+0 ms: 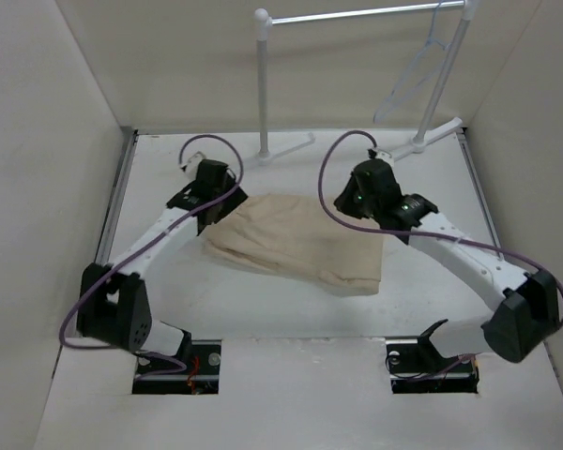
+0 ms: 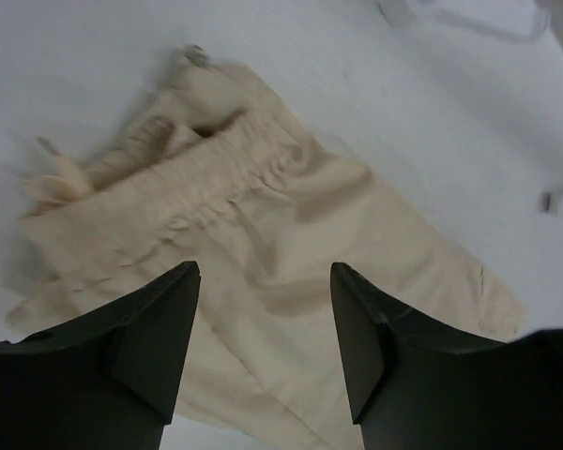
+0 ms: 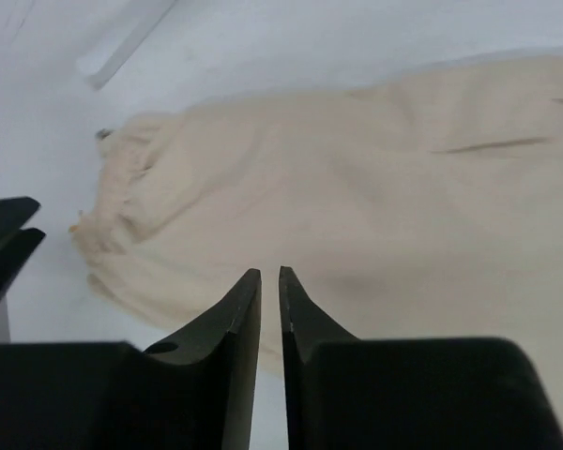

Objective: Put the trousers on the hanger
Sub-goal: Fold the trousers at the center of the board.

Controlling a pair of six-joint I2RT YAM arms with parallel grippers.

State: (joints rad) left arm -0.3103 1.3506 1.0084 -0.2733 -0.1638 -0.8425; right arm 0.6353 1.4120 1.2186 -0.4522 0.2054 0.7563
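Beige cotton trousers (image 1: 296, 242) lie bunched on the white counter (image 1: 263, 314); left hand (image 2: 266, 281) spread wide above them, right hand (image 3: 270, 281) nearly closed, empty.

White table (image 1: 291, 309): matte, flat, boxed by pale walls at 9, 12 and 3 o'clock. Beige trousers (image 1: 300, 242) lying directly on it at centre, folded into broad wedge. Gathered waistband toward 10 o'clock, wider cloth end toward 4 o'clock. Wrinkled near waist, smoother elsewhere. White garment rack (image 1: 262, 94) standing on far strip, 12 to 1 o'clock, flat feet (image 1: 438, 131) touching tabletop, apart from trousers. Two rectangular cut-outs (image 1: 176, 367) in near board at 7 and 5 o'clock.
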